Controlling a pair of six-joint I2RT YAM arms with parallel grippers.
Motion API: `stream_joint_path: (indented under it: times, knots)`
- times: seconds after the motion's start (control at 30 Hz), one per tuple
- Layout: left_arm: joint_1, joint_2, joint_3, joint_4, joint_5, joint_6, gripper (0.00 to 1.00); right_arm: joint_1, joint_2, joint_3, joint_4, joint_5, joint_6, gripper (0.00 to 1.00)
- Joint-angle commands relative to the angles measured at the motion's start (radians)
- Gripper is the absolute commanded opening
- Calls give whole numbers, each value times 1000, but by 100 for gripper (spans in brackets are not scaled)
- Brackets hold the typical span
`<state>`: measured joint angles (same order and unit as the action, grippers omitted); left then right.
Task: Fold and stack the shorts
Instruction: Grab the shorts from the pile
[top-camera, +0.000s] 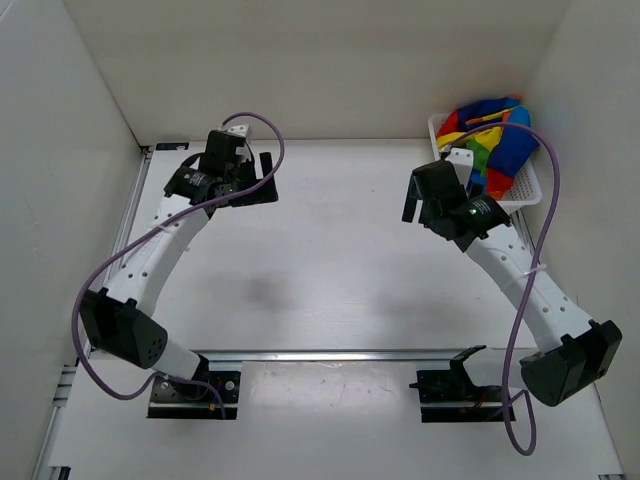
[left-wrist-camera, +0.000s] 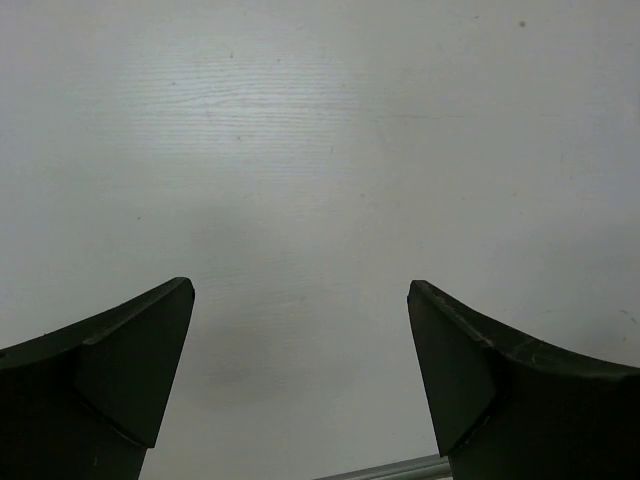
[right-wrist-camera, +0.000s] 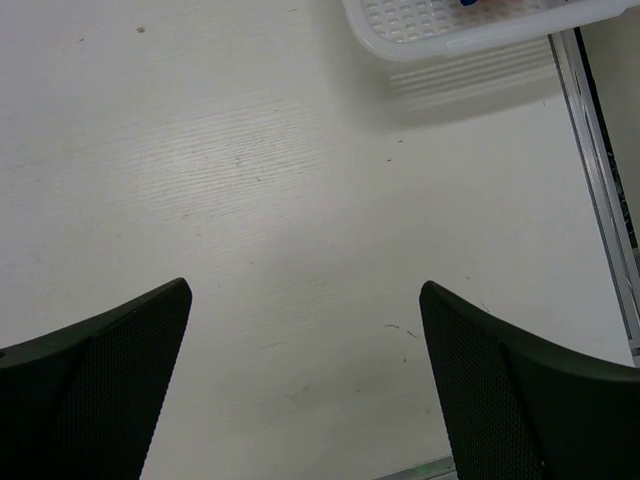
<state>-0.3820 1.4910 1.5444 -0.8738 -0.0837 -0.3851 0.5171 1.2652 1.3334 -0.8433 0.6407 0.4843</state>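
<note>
- Shorts (top-camera: 490, 135) sat bunched in the white basket (top-camera: 524, 196) at the upper right of the top view, off the counter (top-camera: 330, 270). I could pick out no clear long axis in the heap.
- Right jaws hung spread and empty just left of and below the basket. The right wrist view caught only the basket's corner (right-wrist-camera: 470, 35), at upper right.
- Left jaws, likewise parted on nothing, were well apart at upper left.
- I judged the right arm (top-camera: 520, 280) the nearer, needing a reach up and right.

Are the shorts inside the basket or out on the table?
Inside. The shorts lie bunched, not folded, in the white basket at the far right.
</note>
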Motion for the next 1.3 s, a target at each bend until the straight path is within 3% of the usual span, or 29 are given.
stream_joint_path:
  times: [0.0, 0.17, 0.37, 0.47, 0.6, 0.9, 1.0, 1.03, 1.13, 1.17, 1.23, 1.27]
  knots:
    - [0, -92, 13, 41, 52, 34, 100, -3, 19, 39, 4, 22, 14, 99]
    - [26, -139, 34, 41, 97, 43, 100, -38, 78, 110, 4, 50, 14, 99]
    - [51, -167, 43, 41, 104, 43, 100, -212, 215, 260, 59, 10, -45, 99]
    - [51, -167, 20, 56, 82, 78, 100, -336, 334, 367, 38, -84, -40, 99]
    - [26, -167, 11, 56, -30, 97, 100, -546, 569, 555, 38, -338, 20, 99]
    - [94, -103, 11, 56, 22, 54, 100, -666, 1083, 1093, 20, -329, 33, 99]
    - [94, -57, 35, 56, -1, 54, 100, -690, 1212, 1184, 35, -329, 42, 98]
    - [94, -48, 46, 56, -1, 54, 100, -690, 1235, 1210, 50, -338, 42, 95]
    - [103, -25, 56, 56, -1, 45, 100, -690, 1263, 1210, 111, -377, 42, 45]
    - [103, -25, 56, 56, -1, 35, 100, -690, 1229, 1193, 124, -377, 42, 17]
    - [103, -25, 56, 56, 13, 20, 100, -690, 1137, 1164, 145, -365, 53, 1]
    - [103, -25, 45, 56, 31, 20, 100, -680, 1101, 1146, 145, -354, 53, 1]
